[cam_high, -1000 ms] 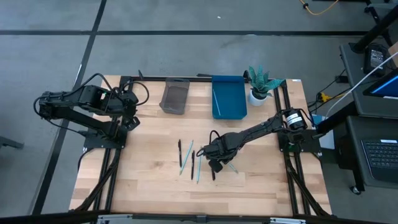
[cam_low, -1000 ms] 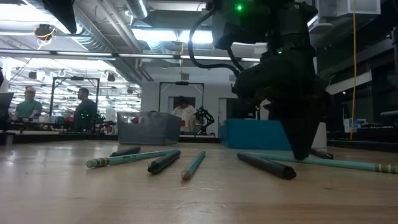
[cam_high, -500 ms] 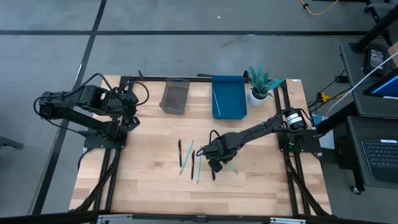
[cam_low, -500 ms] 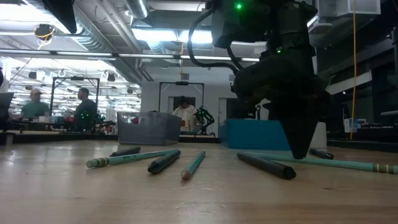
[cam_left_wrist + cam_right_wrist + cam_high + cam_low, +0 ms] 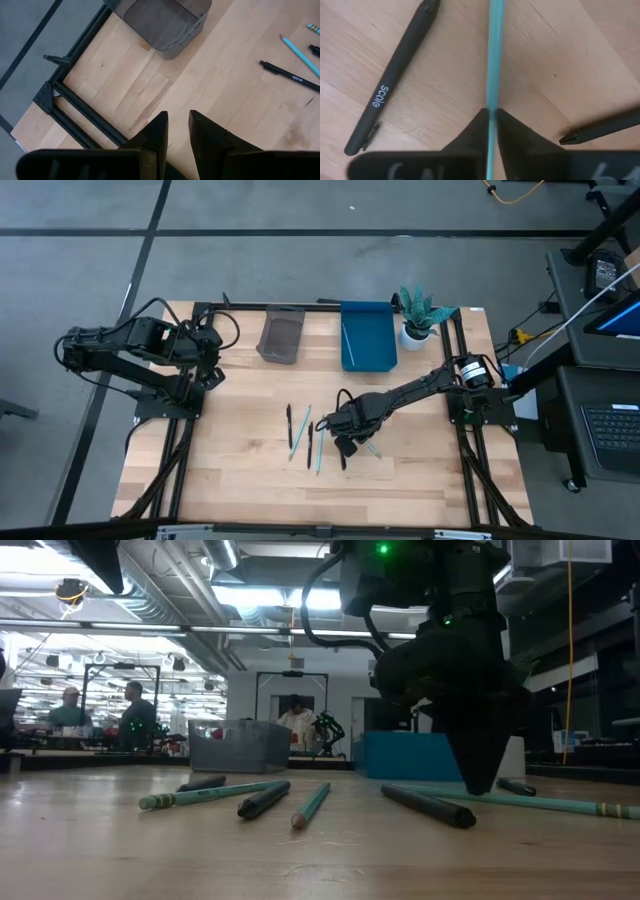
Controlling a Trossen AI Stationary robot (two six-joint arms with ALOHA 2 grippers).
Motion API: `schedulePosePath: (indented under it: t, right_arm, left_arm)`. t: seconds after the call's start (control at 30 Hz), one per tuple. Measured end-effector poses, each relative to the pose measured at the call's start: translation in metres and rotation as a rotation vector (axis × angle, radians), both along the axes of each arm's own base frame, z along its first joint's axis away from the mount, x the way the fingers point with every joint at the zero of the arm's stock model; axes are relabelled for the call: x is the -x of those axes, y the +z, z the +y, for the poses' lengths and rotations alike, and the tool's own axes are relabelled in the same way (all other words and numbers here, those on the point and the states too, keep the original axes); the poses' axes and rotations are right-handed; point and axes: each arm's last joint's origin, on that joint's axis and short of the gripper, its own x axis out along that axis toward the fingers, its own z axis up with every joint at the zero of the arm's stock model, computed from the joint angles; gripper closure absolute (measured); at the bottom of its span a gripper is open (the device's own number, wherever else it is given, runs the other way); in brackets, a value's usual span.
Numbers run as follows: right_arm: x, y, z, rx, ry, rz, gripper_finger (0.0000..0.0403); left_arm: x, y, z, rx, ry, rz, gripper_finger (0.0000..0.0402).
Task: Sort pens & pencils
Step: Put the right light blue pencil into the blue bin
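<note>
Pencil point(image 5: 495, 55) pinched: the right end effector point(image 5: 491, 122) is down on the desk point(image 5: 240, 470), fingers clamped around a teal pencil right at the wood, a black pen point(image 5: 395, 82) lying just beside it and another dark tip near the other side. The low view shows the end effector point(image 5: 478, 765) standing nearly vertical over that long teal shaft point(image 5: 560, 804), which lies flat on the surface. The step in hand looks like the pick, and doing it well probably means lifting straight up, keeping the grip centred so the pencil does not swing or roll out, and clearing the neighbouring pens before travelling. The blue bin point(image 5: 368, 335) at the far edge, with something slim and teal already in it, seems the likely destination; the grey bin point(image 5: 282, 333) sits beside it. Several more pens and pencils point(image 5: 305, 435) lie scattered mid-desk, well apart from both bins. The right arm reaches in long and low from its base toward the desk's middle, wrist bent down. The left arm waits folded at the far left corner, its end effector point(image 5: 176, 127) nearly closed on nothing, only a narrow gap between the fingers, looking toward the grey bin point(image 5: 162, 20).
</note>
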Motion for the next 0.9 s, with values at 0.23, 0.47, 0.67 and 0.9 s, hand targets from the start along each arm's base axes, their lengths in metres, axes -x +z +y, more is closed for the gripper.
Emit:
schedulePosePath:
  t: [0.23,0.47,0.67,0.9]
  right_arm:
    - [0.0000,-0.0001,-0.0003,0.011,-0.001,-0.002,0.0317]
    - [0.0005,-0.0022,-0.0006,0.016,-0.007,-0.002,0.0325]
    - [-0.0012,-0.0066,-0.0002,0.015,-0.008,-0.002,0.0326]
    - [-0.0015,-0.0073,0.0001,0.008,-0.008,-0.001,0.0327]
  left_arm:
    - [0.0000,0.0000,0.0000,0.000,0.000,0.000,0.0329]
    - [-0.0001,0.0000,0.0000,0.000,0.000,0.000,0.0329]
    - [0.0000,0.0000,0.0000,-0.001,0.000,0.000,0.0329]
    - [0.0000,0.0000,0.0000,-0.001,0.000,0.000,0.0329]
